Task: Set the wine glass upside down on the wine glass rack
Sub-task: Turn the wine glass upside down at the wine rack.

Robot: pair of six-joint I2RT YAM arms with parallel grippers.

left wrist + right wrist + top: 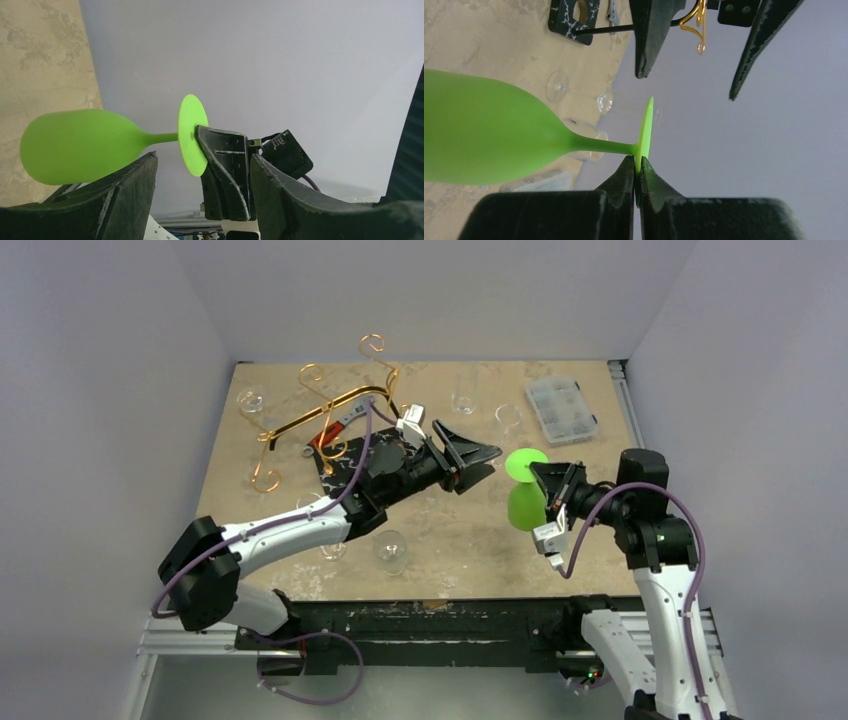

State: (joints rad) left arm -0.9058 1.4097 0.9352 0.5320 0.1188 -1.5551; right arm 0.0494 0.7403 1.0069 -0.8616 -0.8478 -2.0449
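Note:
The green wine glass (pixel 525 506) is held above the table's right half, its round foot turned up and toward the far side, its bowl lower. My right gripper (pixel 546 480) is shut on the rim of the foot, as the right wrist view shows (pixel 637 162), with the glass (pixel 484 130) to the left. My left gripper (pixel 478 466) is open and empty just left of the glass. In the left wrist view (pixel 202 156) the glass (pixel 80 145) lies beyond its fingertips. The gold wire wine glass rack (pixel 330 405) stands at the far left, partly behind the left arm.
A black white-veined board (pixel 335 475) lies under the left arm. Clear glasses stand at the far left (pixel 250 400), the far middle (pixel 463 390) (pixel 508 418) and near the front (pixel 392 550). A clear compartment box (pixel 562 408) sits far right.

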